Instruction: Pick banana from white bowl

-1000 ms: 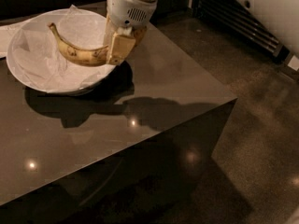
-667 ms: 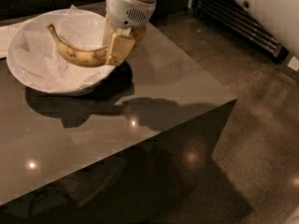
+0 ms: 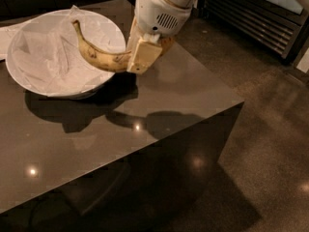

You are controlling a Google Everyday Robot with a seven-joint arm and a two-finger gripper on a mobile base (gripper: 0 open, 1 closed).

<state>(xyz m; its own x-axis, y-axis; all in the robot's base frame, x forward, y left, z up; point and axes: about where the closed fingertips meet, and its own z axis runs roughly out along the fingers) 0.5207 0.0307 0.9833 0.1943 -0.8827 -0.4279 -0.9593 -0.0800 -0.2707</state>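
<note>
Now | we see the gripper (image 3: 138,62) clamping the banana (image 3: 96,55) | at the right rim of the white bowl (image 3: 57,92)

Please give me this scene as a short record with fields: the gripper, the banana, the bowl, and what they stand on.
gripper: gripper at the right rim of the white bowl, shut on one end of the banana
banana: yellow, brown speckles, curved; free end points up and left over the bowl
bowl: lined with crinkled white paper
support: dark glossy table
banana touching paper: cannot tell
</note>
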